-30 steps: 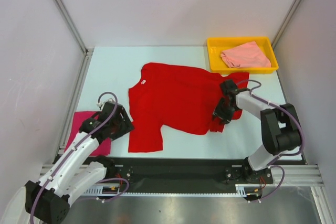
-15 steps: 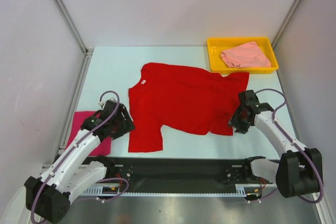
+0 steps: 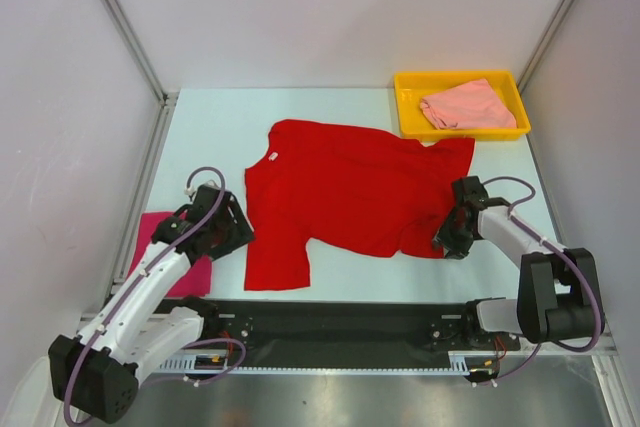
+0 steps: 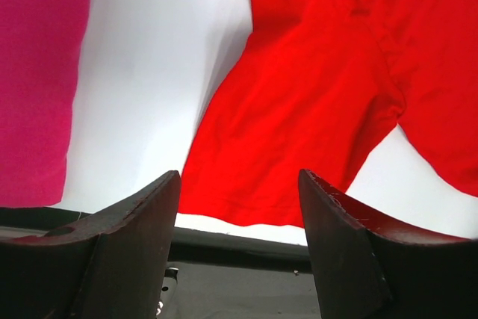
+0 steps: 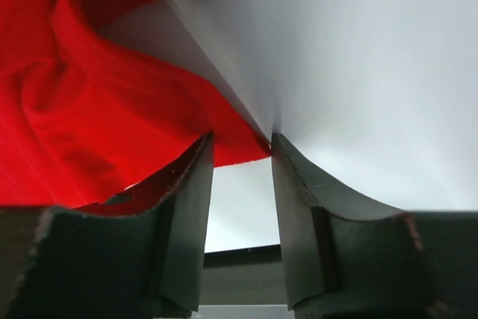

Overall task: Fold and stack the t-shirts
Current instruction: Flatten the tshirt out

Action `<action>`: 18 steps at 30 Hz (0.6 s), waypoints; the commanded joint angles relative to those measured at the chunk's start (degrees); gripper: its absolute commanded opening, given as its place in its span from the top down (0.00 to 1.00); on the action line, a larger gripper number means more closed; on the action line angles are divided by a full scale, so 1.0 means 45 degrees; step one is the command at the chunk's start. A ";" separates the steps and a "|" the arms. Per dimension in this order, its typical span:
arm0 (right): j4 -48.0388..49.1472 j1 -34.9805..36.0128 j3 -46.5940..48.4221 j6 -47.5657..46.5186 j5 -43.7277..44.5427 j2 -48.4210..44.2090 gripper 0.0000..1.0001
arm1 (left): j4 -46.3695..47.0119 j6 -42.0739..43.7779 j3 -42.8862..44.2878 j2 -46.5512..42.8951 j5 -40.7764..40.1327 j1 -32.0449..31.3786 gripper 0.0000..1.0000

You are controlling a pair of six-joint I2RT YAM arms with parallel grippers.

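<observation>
The bright red t-shirt [image 3: 350, 187] lies spread flat in the middle of the table, collar to the left. My right gripper [image 3: 448, 238] is low at its near right hem corner. In the right wrist view it [image 5: 240, 140] is open, and the tip of that red corner [image 5: 246, 143] lies between the fingertips. My left gripper [image 3: 233, 232] is open and holds nothing, just left of the shirt's near sleeve [image 4: 299, 125]. The magenta t-shirt [image 3: 193, 275] lies folded at the left table edge, partly under my left arm. The salmon t-shirt [image 3: 465, 105] rests in the tray.
A yellow plastic tray [image 3: 460, 76] stands at the back right corner. Grey walls and metal posts close in the table on three sides. A black rail [image 3: 340, 317] runs along the near edge, by the arm bases.
The right gripper left the shirt's right side, where cloth was bunched, and moved right and nearer; the red hem corner now lies spread out. The left gripper barely shifted.
</observation>
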 commanded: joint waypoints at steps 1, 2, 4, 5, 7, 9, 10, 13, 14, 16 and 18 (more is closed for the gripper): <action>0.0354 -0.0063 -0.0500 0.0554 -0.0345 0.0009 0.59 | -0.0168 0.0317 0.0304 -0.0230 0.0019 0.0398 0.30; 0.0354 -0.0063 -0.0694 0.0768 -0.0368 -0.0088 0.60 | -0.0265 0.0258 0.0342 -0.0270 -0.0001 0.0495 0.31; 0.0140 -0.0063 -0.0774 0.0945 -0.0329 -0.0148 0.61 | -0.0481 0.0122 0.0382 -0.0367 -0.0059 0.0691 0.31; 0.0139 -0.0044 -0.0813 0.0984 -0.0290 -0.0283 0.60 | -0.0539 0.0121 0.0440 -0.0387 -0.0137 0.0711 0.31; 0.0139 -0.0063 -0.0891 0.1004 -0.0116 -0.0362 0.60 | -0.0734 -0.0015 0.0518 -0.0290 -0.0293 0.0770 0.31; -0.0151 -0.0083 -0.0794 0.0985 -0.0114 -0.0285 0.60 | -0.0890 -0.0132 0.0557 -0.0192 -0.0410 0.0789 0.31; -0.0251 -0.0083 -0.0774 0.0985 0.0234 -0.0323 0.60 | -0.0949 -0.0191 0.0596 -0.0134 -0.0450 0.0809 0.31; -0.0524 -0.0064 -0.0755 0.1024 0.0412 -0.0597 0.63 | -0.1145 -0.0269 0.0597 0.0081 -0.0469 0.0829 0.30; -0.0544 -0.0083 -0.0812 0.1043 0.0374 -0.0655 0.67 | -0.1184 -0.0289 0.0558 0.0120 -0.0469 0.0828 0.30; -0.0331 -0.0102 -0.1046 0.1044 0.0394 -0.0714 0.75 | -0.1223 -0.0463 0.0461 0.0101 -0.0469 0.0828 0.30; -0.0291 -0.0161 -0.1048 0.0985 0.0549 -0.0540 1.00 | -0.1165 -0.0640 0.0208 -0.0054 -0.0431 0.0848 0.30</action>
